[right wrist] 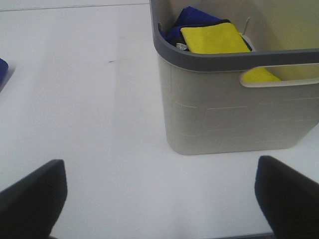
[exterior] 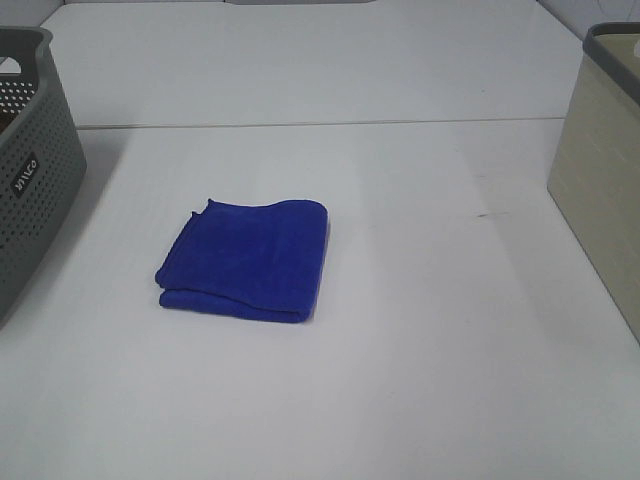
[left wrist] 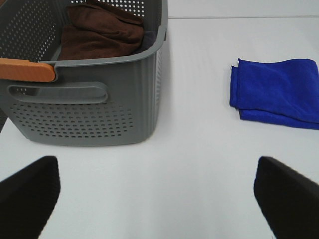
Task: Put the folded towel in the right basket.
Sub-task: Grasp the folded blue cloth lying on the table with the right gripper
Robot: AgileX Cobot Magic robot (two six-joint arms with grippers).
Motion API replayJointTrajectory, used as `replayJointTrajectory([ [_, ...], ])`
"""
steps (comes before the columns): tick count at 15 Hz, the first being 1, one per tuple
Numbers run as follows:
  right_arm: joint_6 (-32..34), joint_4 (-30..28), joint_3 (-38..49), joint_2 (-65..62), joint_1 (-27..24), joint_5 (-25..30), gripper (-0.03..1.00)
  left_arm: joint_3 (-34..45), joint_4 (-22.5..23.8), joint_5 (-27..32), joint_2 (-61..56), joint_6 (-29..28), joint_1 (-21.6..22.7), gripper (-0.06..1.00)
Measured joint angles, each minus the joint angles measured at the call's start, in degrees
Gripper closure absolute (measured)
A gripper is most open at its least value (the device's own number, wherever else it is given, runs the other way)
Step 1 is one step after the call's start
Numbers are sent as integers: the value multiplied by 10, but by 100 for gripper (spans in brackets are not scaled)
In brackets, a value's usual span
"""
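Left gripper [left wrist: 158, 199] jaws wide apart over white table [left wrist: 199, 139], folded blue towel [left wrist: 276, 92] ahead of it; right gripper [right wrist: 159, 199] likewise apart, beige basket [right wrist: 234, 114] just ahead.

You have a fuzzy cloth towel [exterior: 245, 260] on a smooth matt table [exterior: 430, 340]; grey basket [left wrist: 99, 117] perforated plastic, beige basket [right wrist: 224, 119] smooth plastic.

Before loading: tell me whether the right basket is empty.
Not empty. In the right wrist view, the right basket holds a yellow cloth and a blue cloth.
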Motion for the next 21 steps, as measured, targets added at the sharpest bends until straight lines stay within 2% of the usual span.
replayJointTrajectory([
  [21, 0, 0, 0, 0, 0, 0, 0, 0, 0, 0, 0, 0, 0, -4],
])
